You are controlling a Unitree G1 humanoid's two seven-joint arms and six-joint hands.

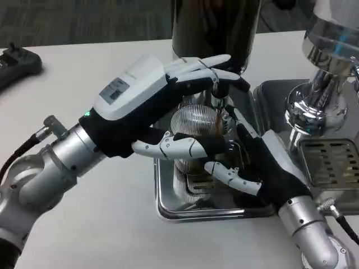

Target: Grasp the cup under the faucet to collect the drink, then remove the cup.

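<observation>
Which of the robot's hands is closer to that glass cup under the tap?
The right hand. The left hand is up at the tap, above the cup. The right hand lies against its lower right side, fingers open toward it, over the metal tray.

**Silver, white and black, with one brown streak**

The cup [193, 131] is clear glass with fine vertical ribbing; a thin brown stream runs into it from the chrome faucet [217, 101]. The tray [168, 210] beneath is shiny silver with a slotted grille. The left hand [162, 103] has a white back bearing a grey label, with white-and-black fingers; the right hand [255, 162] looks mostly black from here, fingers white. Both forearms are silver. The table [84, 235] is white, the dispenser body [216, 28] dark, perhaps black.
</observation>
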